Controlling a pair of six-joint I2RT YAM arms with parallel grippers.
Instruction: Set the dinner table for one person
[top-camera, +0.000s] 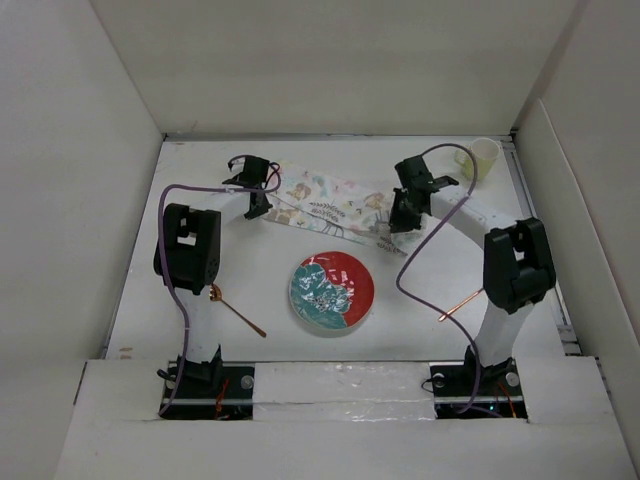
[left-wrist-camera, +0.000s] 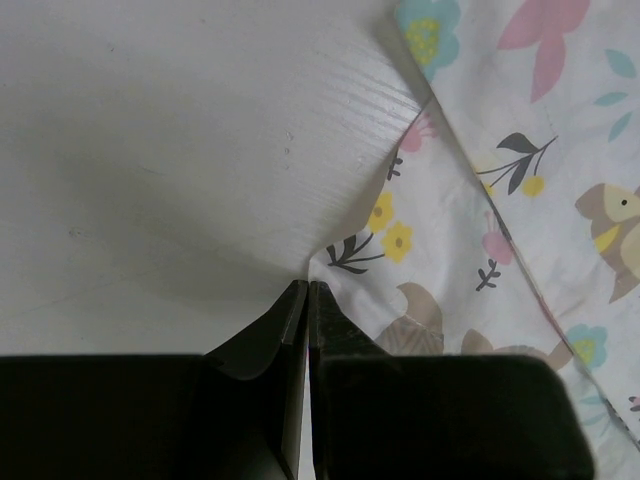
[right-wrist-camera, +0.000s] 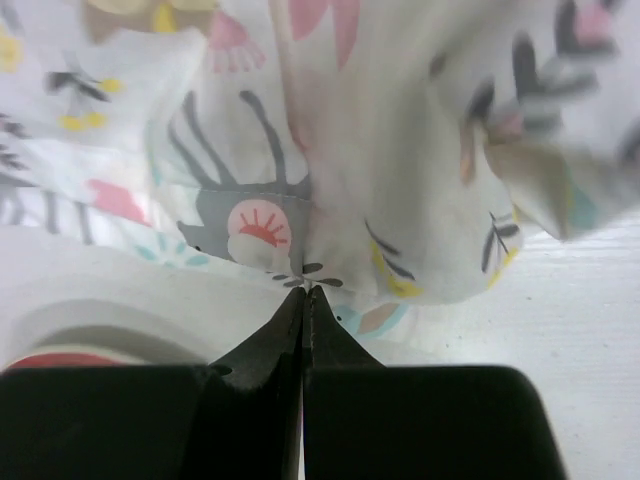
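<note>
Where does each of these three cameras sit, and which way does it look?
Top external: fixed above and behind, looking down on the dinner table; left arm and right arm show.
Left wrist: on the left arm, looking past the shut left gripper at the placemat corner it pinches.
Right wrist: on the right arm, facing cloth bunched in the shut right gripper.
Shared: both wrist views show the placemat.

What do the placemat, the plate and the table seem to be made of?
Placemat: thin printed cloth, matte; it folds and shows a stitched seam. Plate: probably glazed ceramic or plastic; its red and teal surface glints. Table: likely white-painted wood, matte; faint grain lines show.
</note>
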